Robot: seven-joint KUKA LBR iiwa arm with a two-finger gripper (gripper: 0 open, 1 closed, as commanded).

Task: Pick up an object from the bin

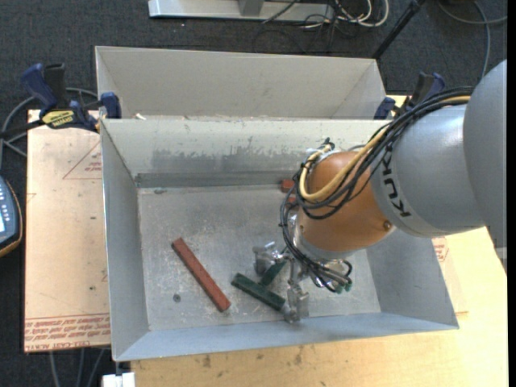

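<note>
The arm (451,168) comes in from the right and bends down into the grey metal bin (121,240), its orange cover (339,204) sitting low over the right half of the floor with black and pale cables (318,176) looped across it. Below that cover the gripper (280,282) is down at the bin floor near the front wall, a little right of the middle. Its two metal fingers are spread, one up and to the left, the other down and to the right close to the front wall. Between and just beside them lies a dark green bar (254,287), flat on the floor and slanted, its left end pointing toward the middle of the bin and its right end reaching the lower finger. A second bit of green slants up from the bar toward the upper finger; from here I cannot tell whether it belongs to the bar. The fingers straddle the bar's right end, but I cannot tell whether either one presses on it, and it lies on the floor, not lifted. To the left, apart from the gripper, a longer red-brown bar (200,274) lies slanted the same way. A small red thing (286,185) peeks out by the back wall, at the edge of the orange cover.
</note>
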